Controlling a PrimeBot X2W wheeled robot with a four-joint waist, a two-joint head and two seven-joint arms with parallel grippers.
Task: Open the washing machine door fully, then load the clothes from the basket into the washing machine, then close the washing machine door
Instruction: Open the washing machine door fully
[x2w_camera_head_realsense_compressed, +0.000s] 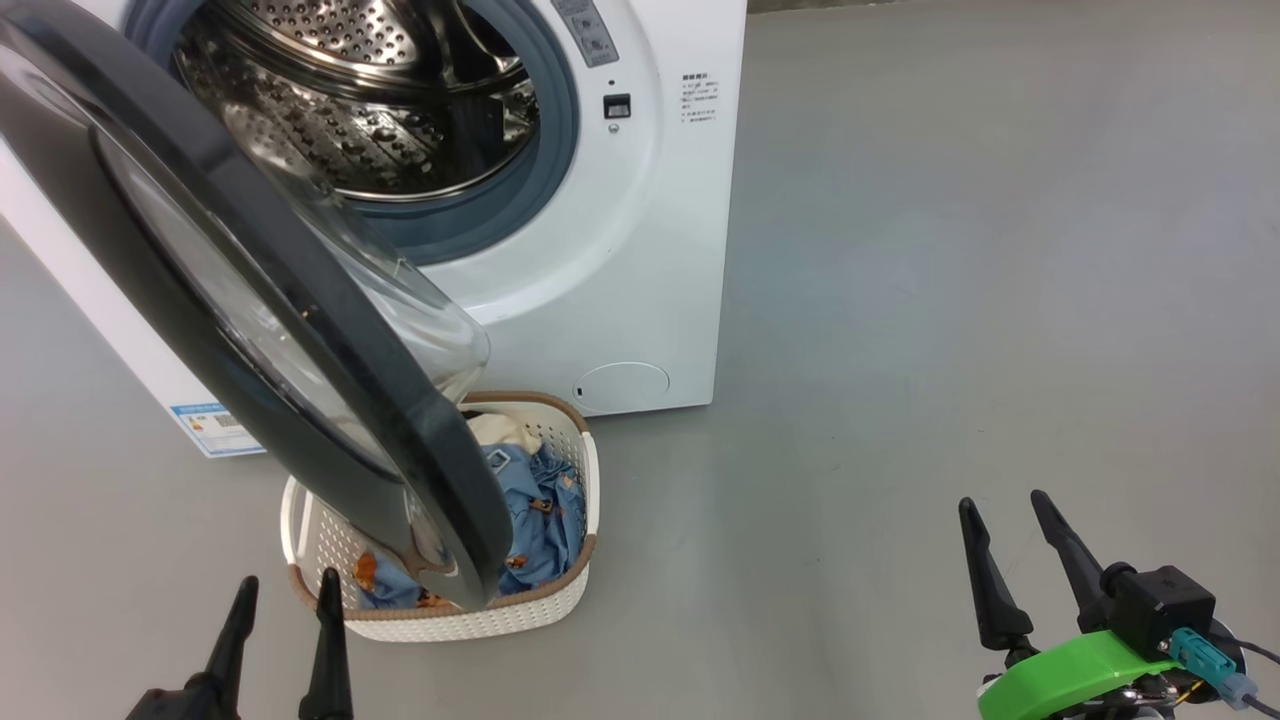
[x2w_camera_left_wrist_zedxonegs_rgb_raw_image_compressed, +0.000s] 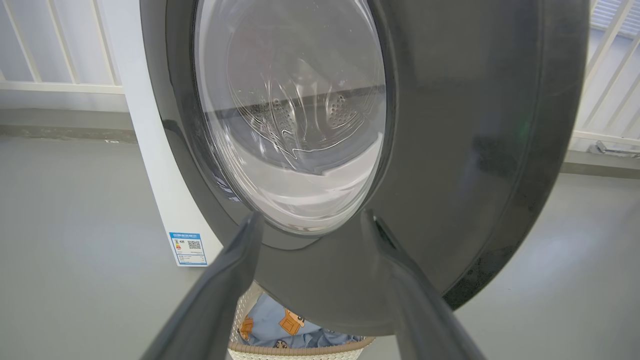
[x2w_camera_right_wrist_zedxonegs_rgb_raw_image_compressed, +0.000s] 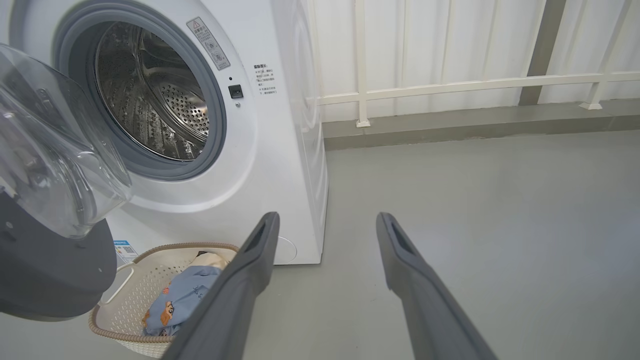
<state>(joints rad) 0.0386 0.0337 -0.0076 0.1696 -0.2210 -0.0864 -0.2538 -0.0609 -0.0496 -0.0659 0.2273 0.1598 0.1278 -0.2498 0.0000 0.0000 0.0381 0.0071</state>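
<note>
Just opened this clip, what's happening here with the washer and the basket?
A two-armed robot is at the start of a laundry load. The washing machine door hangs partly open, swung out over the basket, and the clothes lie in that basket. The drum of the washing machine looks empty. The left gripper and right gripper are both open and hold nothing; the left one faces the door's outside.
</note>
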